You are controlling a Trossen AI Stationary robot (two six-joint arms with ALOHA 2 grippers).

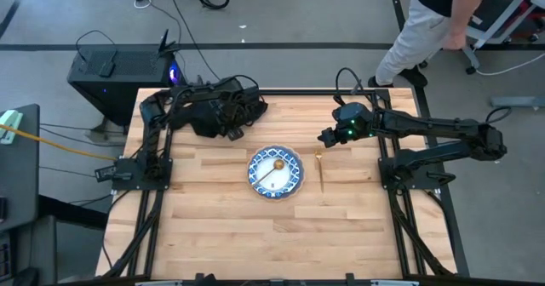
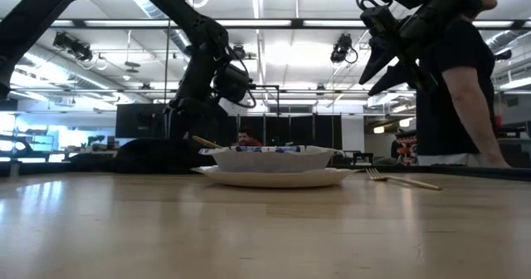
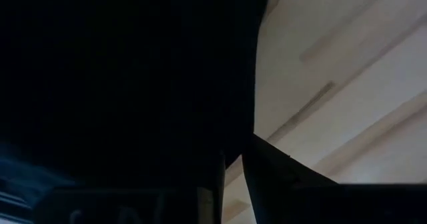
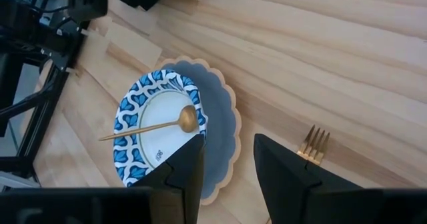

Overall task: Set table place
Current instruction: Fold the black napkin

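a: in the middle of the table (image 1: pixel 213 226) there's the blue-grey plate (image 4: pixel 223 141) with the patterned dish (image 1: pixel 274 172) stacked on it, and the gold spoon (image 1: pixel 272 172) is lying in the dish. the gold fork (image 1: pixel 322 172) is flat on the wood just beside the plate, on the right arm's side, not touching it.

b: where are the arms?

a: right gripper (image 1: pixel 327 138) hangs in the air above the fork's far end, fingers (image 4: pixel 187 171) spread, nothing between them. left gripper (image 1: pixel 228 126) is down at the far edge, on or in the black napkin (image 1: pixel 217 114). its wrist cam is mostly dark cloth, so i can't tell if that claw is spread or pinching.

b: so what's left?

a: my guess is the napkin. it's bunched up well away from the plate, so the setting isn't done. the spoon may also belong beside the plate rather than in the dish.

b: tips for the napkin?

a: i'd pinch one edge or corner instead of the whole heap, lift it high enough to hang free, then carry it round the dish and not over it, so trailing cloth doesn't catch the spoon handle. lay it flat beside the plate on the side away from the fork. keep the right arm back so the two don't cross.
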